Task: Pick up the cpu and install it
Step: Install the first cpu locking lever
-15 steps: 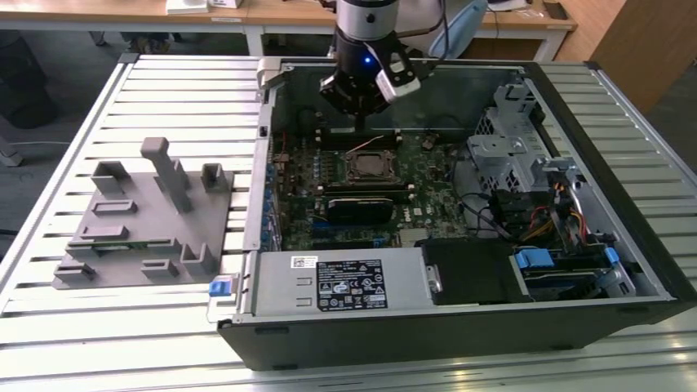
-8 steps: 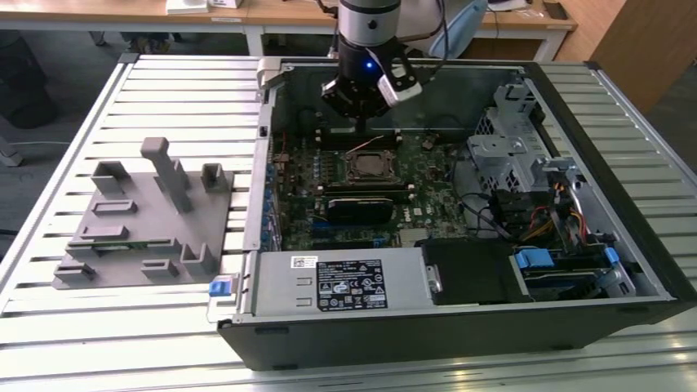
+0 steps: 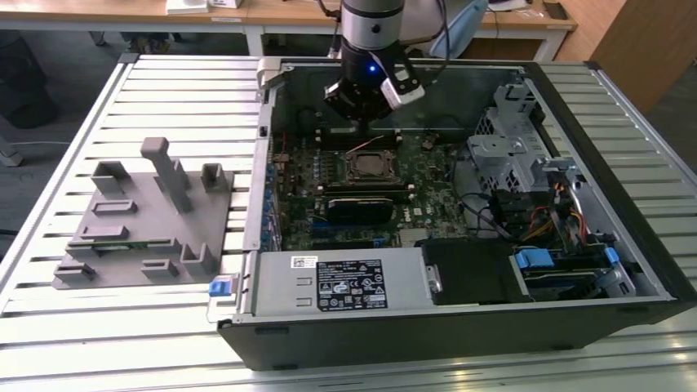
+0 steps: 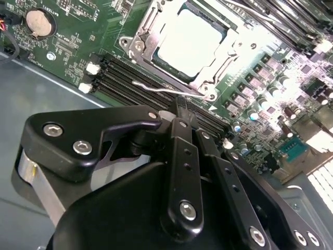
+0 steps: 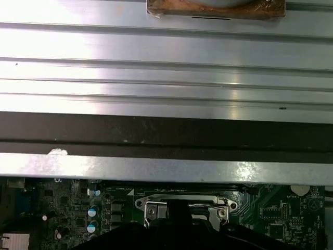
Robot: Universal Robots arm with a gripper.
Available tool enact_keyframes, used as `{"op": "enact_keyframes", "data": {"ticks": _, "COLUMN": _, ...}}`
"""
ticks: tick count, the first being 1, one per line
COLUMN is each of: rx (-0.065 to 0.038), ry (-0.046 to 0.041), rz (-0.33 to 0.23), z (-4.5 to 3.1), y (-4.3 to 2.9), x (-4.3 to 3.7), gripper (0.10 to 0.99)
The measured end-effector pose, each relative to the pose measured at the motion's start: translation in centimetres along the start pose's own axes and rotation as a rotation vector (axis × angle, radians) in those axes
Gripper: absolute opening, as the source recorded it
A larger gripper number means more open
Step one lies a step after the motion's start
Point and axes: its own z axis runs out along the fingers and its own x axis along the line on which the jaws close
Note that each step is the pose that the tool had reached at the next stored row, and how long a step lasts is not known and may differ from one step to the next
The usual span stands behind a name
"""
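The cpu (image 4: 191, 44) is a flat square chip with a silvery top. It lies flat inside the silvery metal socket frame (image 4: 218, 70) on the green motherboard (image 3: 430, 184), and in the exterior view the cpu (image 3: 368, 167) sits at the board's middle. My gripper (image 4: 180, 107) is shut with nothing between its black fingers. Its tip hovers just beside the socket, close over the thin wire lever (image 4: 156, 87) and the memory slots (image 4: 125, 70). Seen from outside, the gripper (image 3: 365, 124) hangs inside the open case, just behind the socket.
The open black computer case (image 3: 458, 335) lies on a slatted metal table (image 3: 65, 163). A power supply (image 3: 338, 282) and a drive cage (image 3: 512, 155) crowd the case. A grey plastic fixture with upright posts (image 3: 142, 220) stands at the exterior view's left. The case wall (image 5: 166, 130) is close behind the socket.
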Motion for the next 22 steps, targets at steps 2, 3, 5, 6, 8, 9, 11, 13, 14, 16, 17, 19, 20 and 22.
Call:
{"op": "enact_keyframes", "data": {"ticks": 2, "rx": 0.001, "ry": 0.0, "rz": 0.0, "z": 0.14, "y": 0.02, "x": -0.14, "gripper": 0.106}}
{"op": "enact_keyframes", "data": {"ticks": 3, "rx": 0.001, "ry": 0.0, "rz": 0.0, "z": 0.21, "y": 0.03, "x": -0.2, "gripper": 0.106}}
{"op": "enact_keyframes", "data": {"ticks": 5, "rx": 0.001, "ry": 0.0, "rz": 0.0, "z": 0.33, "y": 0.05, "x": -0.33, "gripper": 0.106}}
{"op": "enact_keyframes", "data": {"ticks": 6, "rx": 0.001, "ry": -0.0001, "rz": 0.0, "z": 0.39, "y": 0.06, "x": -0.37, "gripper": 0.106}}
{"op": "enact_keyframes", "data": {"ticks": 8, "rx": 0.001, "ry": 0.0, "rz": 0.0, "z": 0.49, "y": 0.08, "x": -0.47, "gripper": 0.106}}
{"op": "enact_keyframes", "data": {"ticks": 9, "rx": 0.001, "ry": 0.0, "rz": 0.0, "z": 0.53, "y": 0.1, "x": -0.51, "gripper": 0.106}}
{"op": "enact_keyframes", "data": {"ticks": 11, "rx": 0.002, "ry": -0.0001, "rz": 0.0, "z": 0.62, "y": 0.17, "x": -0.58, "gripper": 0.106}}
{"op": "enact_keyframes", "data": {"ticks": 13, "rx": 0.003, "ry": 0.0, "rz": 0.0, "z": 0.7, "y": 0.26, "x": -0.67, "gripper": 0.106}}
{"op": "enact_keyframes", "data": {"ticks": 14, "rx": 0.003, "ry": 0.0, "rz": 0.0, "z": 0.74, "y": 0.29, "x": -0.72, "gripper": 0.106}}
{"op": "enact_keyframes", "data": {"ticks": 16, "rx": 0.003, "ry": 0.0, "rz": 0.0, "z": 0.79, "y": 0.34, "x": -0.79, "gripper": 0.106}}
{"op": "enact_keyframes", "data": {"ticks": 17, "rx": 0.003, "ry": -0.0001, "rz": 0.0, "z": 0.81, "y": 0.36, "x": -0.82, "gripper": 0.106}}
{"op": "enact_keyframes", "data": {"ticks": 19, "rx": 0.003, "ry": 0.0, "rz": 0.0, "z": 0.86, "y": 0.4, "x": -0.87, "gripper": 0.106}}
{"op": "enact_keyframes", "data": {"ticks": 20, "rx": 0.003, "ry": 0.0, "rz": 0.0, "z": 0.88, "y": 0.42, "x": -0.89, "gripper": 0.106}}
{"op": "enact_keyframes", "data": {"ticks": 22, "rx": 0.003, "ry": 0.0, "rz": 0.0, "z": 0.93, "y": 0.46, "x": -0.91, "gripper": 0.106}}
